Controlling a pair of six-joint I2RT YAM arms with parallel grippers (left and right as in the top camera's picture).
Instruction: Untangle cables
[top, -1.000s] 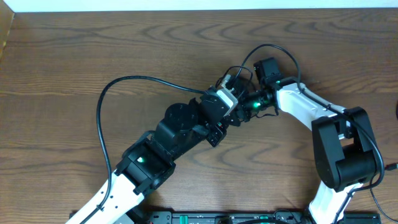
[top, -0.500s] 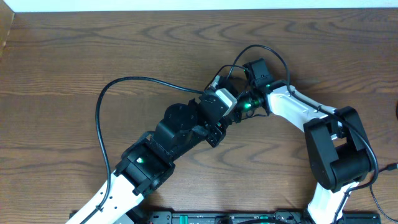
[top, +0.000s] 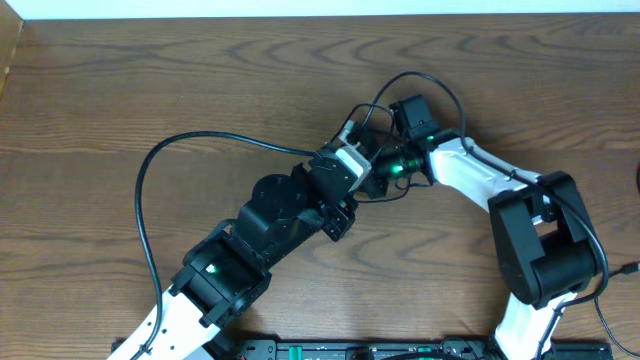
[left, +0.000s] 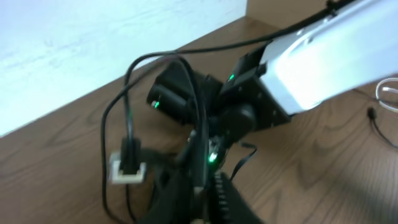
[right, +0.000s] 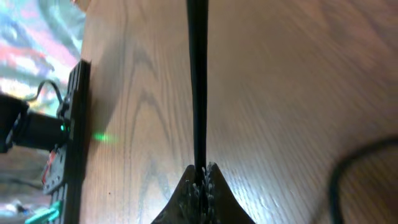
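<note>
One black cable (right: 198, 81) is pinched in the right tool (right: 202, 182) — left tool (left: 199, 193), cannot tell.

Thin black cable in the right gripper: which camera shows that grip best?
Right wrist: the thin black cable runs straight into the shut right gripper. Overhead shows it tiny and crowded; left wrist shows blurred loops.

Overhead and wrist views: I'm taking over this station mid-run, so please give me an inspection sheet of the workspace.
Surface: wooden table, dark grain.
Job's things: black cable runs straight out from the right gripper; white cable loops at the left wrist view's edge.
Clutter: nothing seen.
Grippers: right gripper shut on black cable; left gripper nearly shut, blurred, whether it is moving unclear.
Cables: black arm lead loops beside the left arm.
Surroundings: white wall along the far edge.
</note>
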